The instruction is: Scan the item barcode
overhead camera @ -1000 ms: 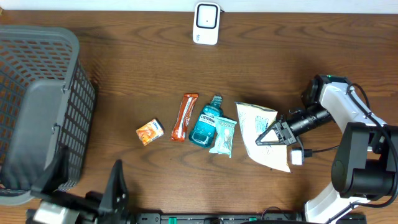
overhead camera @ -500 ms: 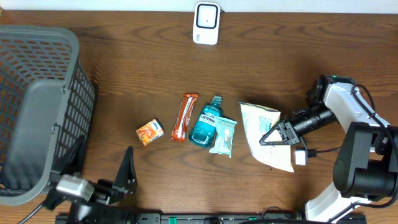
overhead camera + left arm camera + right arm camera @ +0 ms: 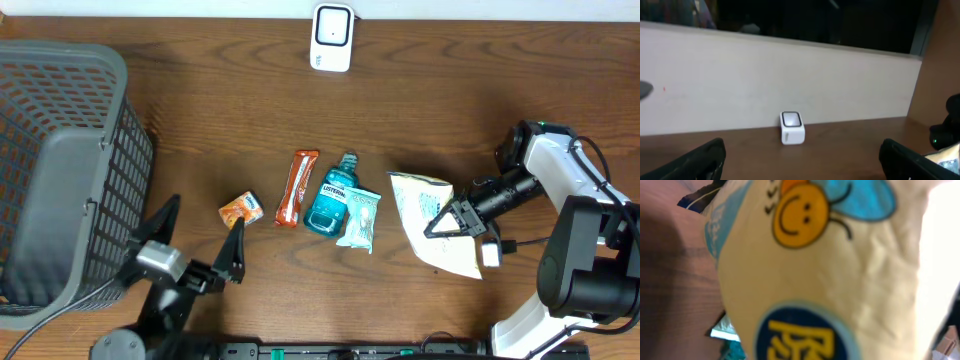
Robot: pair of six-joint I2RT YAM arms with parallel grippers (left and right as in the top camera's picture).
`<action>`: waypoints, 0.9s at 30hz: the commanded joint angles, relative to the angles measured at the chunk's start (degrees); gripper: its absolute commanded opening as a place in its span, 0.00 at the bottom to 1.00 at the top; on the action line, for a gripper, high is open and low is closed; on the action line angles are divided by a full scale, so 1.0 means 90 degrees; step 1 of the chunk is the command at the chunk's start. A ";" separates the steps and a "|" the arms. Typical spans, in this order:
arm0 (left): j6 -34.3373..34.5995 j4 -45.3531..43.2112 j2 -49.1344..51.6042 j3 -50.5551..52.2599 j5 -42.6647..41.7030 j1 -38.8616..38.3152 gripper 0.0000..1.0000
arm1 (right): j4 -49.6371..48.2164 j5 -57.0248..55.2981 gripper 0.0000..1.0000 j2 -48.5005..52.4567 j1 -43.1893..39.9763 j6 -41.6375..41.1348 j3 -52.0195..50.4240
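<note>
We are taking the scanner [image 3: 331, 37] as our landmark; it is standing at the far edge of the table, its face turned up toward the overhead camera.

The item we are working with, the cream pouch [image 3: 418, 200], is lying well apart from the scanner, nearer to us and off to the right. Its long axis is running roughly from the scanner's edge of the table back toward us, with the near end leaning further right.

The right gripper [image 3: 447, 220] is reaching in from the right, across that axis. Its jaws are pinched tight on the pouch's right-hand side. In the right wrist view the pouch [image 3: 840, 280] is filling the frame with its printed front, and we are seeing no barcode there.

The left gripper [image 3: 206, 215] is hovering near our edge, to the left of the scanner's line. Its jaws are spread wide and holding nothing. In its own view the scanner [image 3: 792, 128] is sitting dead ahead between the two fingers.

Both grippers are standing about equally far from the scanner, but the right one has the item. We are judging that the coming move is a carry forward and leftward. It would pass beyond the Listerine bottle [image 3: 333, 197] and the pale packet [image 3: 359, 218], which lie left of the pouch. The barcode side would then have to be turned to the scanner's face.
</note>
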State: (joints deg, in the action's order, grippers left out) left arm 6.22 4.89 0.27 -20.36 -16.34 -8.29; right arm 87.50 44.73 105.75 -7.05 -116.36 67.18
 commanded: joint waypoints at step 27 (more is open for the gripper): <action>0.0889 -0.0192 0.0000 0.1579 0.0078 0.0027 0.98 | 0.1107 0.0614 0.02 0.0015 -0.0053 -0.0070 0.0070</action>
State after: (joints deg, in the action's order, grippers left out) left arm 13.63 3.51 0.27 -6.85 -16.19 -8.29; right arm 96.90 50.02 105.75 -7.05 -116.33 67.18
